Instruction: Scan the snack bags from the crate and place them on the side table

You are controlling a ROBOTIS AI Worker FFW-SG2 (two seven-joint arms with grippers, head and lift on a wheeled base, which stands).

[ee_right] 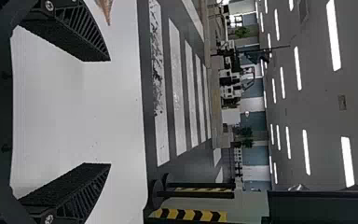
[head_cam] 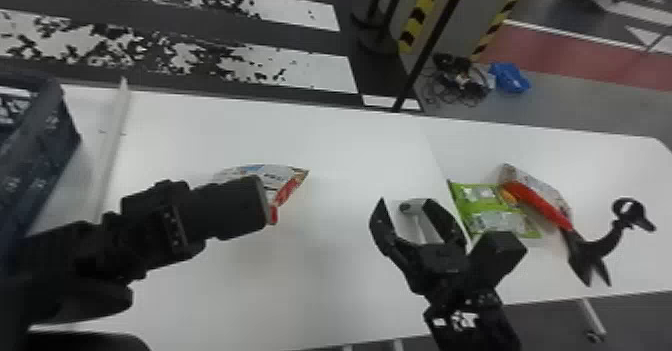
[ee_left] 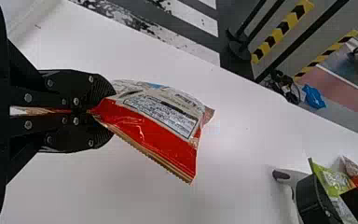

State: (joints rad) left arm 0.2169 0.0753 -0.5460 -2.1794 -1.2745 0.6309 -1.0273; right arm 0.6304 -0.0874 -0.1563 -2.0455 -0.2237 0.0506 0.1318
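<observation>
Snack bag [head_cam: 265, 171], red-white, pinched in left claw [head_cam: 242, 207], centre-left; right claw [head_cam: 406, 201] spread wide, lower right of frame.

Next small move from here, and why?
Probably ease the right gripper toward the free end of the red-and-white plastic snack bag for a handover: the left gripper has its jaws shut on it, while the right's stand open and empty, nearer the green plastic snack bag. Scan status unclear.
</observation>
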